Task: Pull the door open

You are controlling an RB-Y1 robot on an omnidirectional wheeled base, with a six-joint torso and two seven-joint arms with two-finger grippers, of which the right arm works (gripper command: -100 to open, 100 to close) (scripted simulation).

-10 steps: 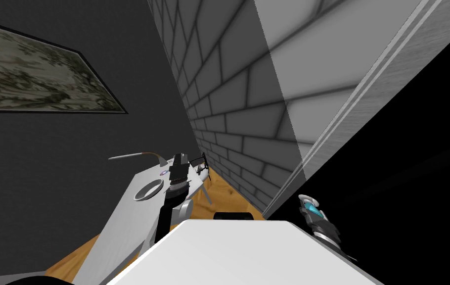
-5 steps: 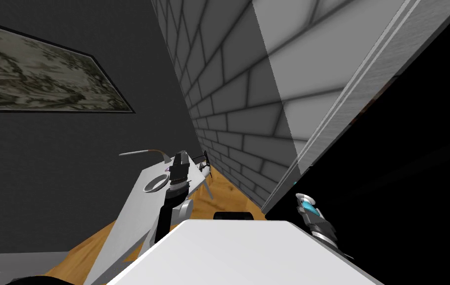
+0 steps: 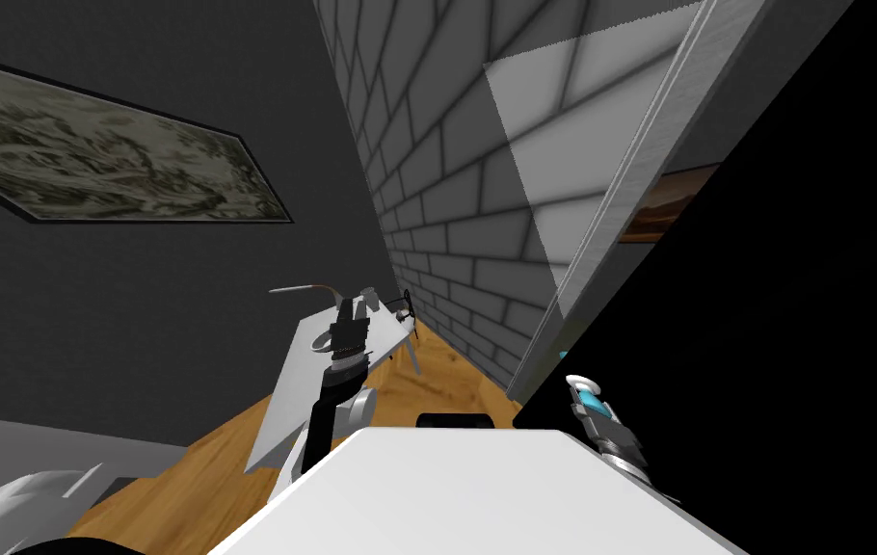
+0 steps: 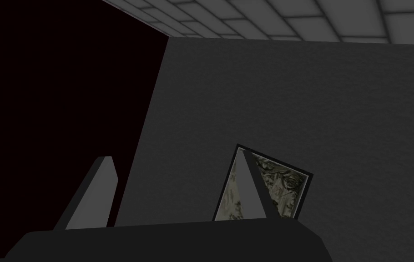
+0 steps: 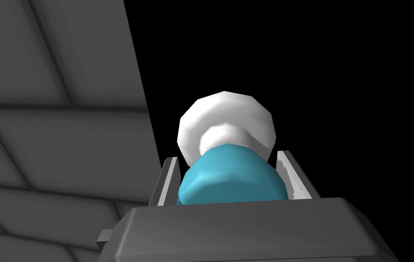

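1. Right wrist view: the right claw is pinching the door knob, with one blade flat on each side of it.
2. Knob detail, readable here and not from the head: a rounded teal body, then a white faceted round base just past the fingertips.
3. Same view: a black area sits beyond the knob, and a grey brick wall lies off to one side of the claw.
4. The head view gives the surroundings. The claw and knob are small against a large black area; I cannot tell whether that is the door's face.
5. On the robot's left of that claw, a grey grooved frame strip runs up and away. A wedge-shaped gap between the strip and the edge of the black area shows a brown surface.
6. Head view also shows the left claw over a white tabletop, well apart from the knob. A wooden floor lies between them.
7. Left wrist view: that claw's blades are spread, with nothing between them.
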